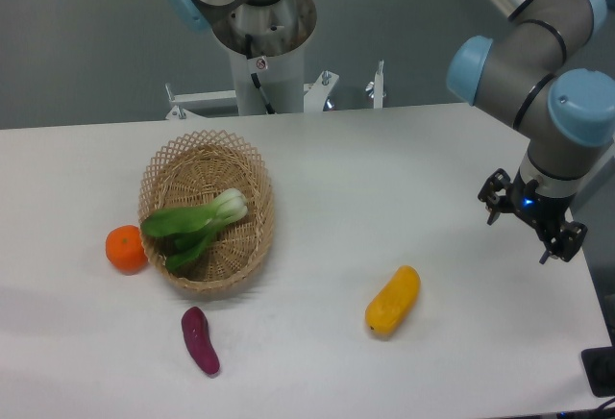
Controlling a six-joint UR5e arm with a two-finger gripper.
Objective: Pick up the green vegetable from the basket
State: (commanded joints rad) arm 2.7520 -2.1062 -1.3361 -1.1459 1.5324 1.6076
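The green vegetable point(195, 224), a small bok choy with dark green leaves and a pale stalk base, lies inside the oval tan wicker basket point(252, 169) at the table's left. Its leaves point to the lower left and its stalk to the upper right. My gripper point(531, 219) hangs above the table's right side, far to the right of the basket. Its fingers are spread apart and hold nothing.
An orange point(126, 248) sits against the basket's left side. A purple sweet potato point(200, 339) lies in front of the basket. A yellow fruit point(393, 300) lies at the front middle-right. The arm's base point(261, 49) stands behind the table.
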